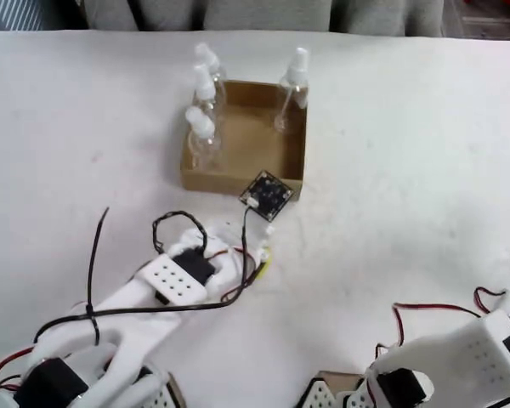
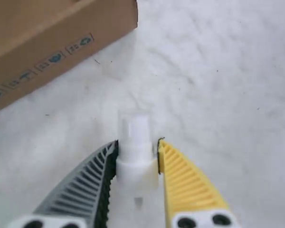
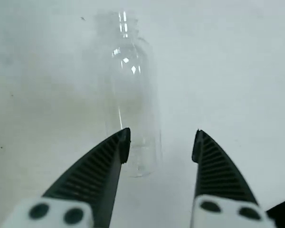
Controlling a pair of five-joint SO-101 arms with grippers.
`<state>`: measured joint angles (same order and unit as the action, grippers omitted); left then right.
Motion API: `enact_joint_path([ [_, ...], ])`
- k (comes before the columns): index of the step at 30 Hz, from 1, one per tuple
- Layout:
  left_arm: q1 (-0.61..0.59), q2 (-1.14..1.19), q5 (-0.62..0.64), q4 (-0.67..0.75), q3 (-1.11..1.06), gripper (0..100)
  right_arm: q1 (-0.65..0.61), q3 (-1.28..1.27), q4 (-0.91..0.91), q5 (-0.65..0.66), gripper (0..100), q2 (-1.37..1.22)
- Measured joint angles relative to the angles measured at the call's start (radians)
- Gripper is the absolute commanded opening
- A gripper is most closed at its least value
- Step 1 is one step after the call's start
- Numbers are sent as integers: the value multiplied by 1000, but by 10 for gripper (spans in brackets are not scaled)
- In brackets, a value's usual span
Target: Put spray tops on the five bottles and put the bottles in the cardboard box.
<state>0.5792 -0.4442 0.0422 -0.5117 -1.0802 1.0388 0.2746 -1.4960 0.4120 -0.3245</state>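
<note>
Bottles (image 1: pixel 202 134) crowd the box (image 1: pixel 229 180) edges; middle open.

Brown cardboard box (image 1: pixel 229 181), clear bottle (image 3: pixel 133 95), white spray top (image 2: pixel 134 147); left jaws ribbed grey and yellow, right jaws black

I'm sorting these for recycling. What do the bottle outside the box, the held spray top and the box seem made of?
Bottle: clear and glossy, probably plastic, possibly glass; the table shows through and bright glints sit on it. Spray top: opaque white, smooth, likely moulded plastic. Box: brown, matte cardboard with flat folded walls.
</note>
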Motion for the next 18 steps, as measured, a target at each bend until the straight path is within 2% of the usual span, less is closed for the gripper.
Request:
enact_joint_path([
  [13, 0, 0, 0, 0, 0, 21, -103, 153, 5, -32, 189, -186],
  [18, 0, 0, 0, 0, 0, 21, -101, 259, -55, -32, 252, -250],
])
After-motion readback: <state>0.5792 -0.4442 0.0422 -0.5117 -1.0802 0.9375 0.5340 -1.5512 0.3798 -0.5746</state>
